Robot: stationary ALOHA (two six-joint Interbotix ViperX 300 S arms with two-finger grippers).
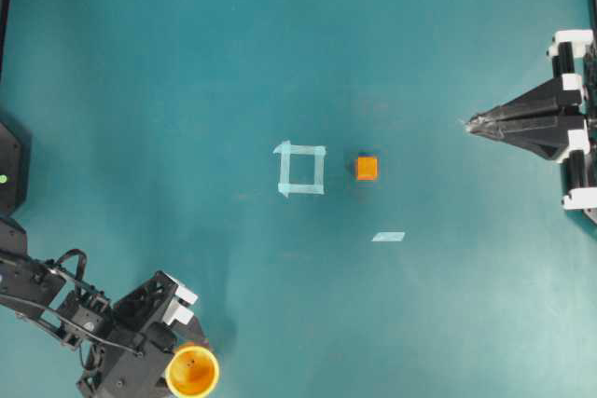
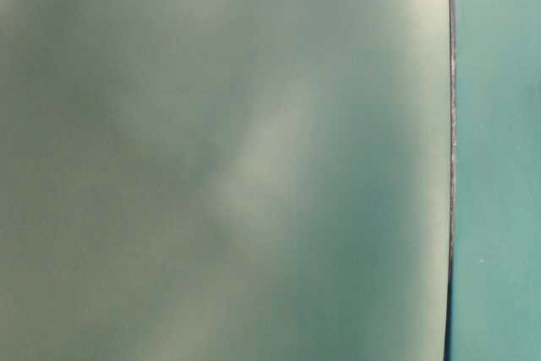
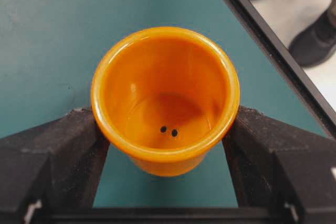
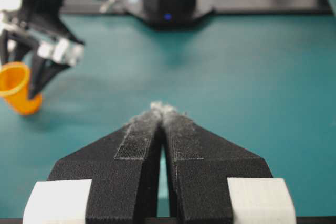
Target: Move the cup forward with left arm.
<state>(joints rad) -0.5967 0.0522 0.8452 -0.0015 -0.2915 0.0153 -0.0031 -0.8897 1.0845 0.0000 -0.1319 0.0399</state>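
Note:
The yellow-orange cup is at the table's near-left corner, seen from above with its mouth up. My left gripper holds the cup, and its black fingers press below the rim from both sides. The right wrist view shows the cup tilted under the left gripper, far off to the left. At the right edge of the table, my right gripper is shut on nothing, its frayed tips together.
A small orange cube sits near the middle, right of a pale tape square. A short tape strip lies nearer. The table's black edge runs close beside the cup. The table-level view is a blurred green surface.

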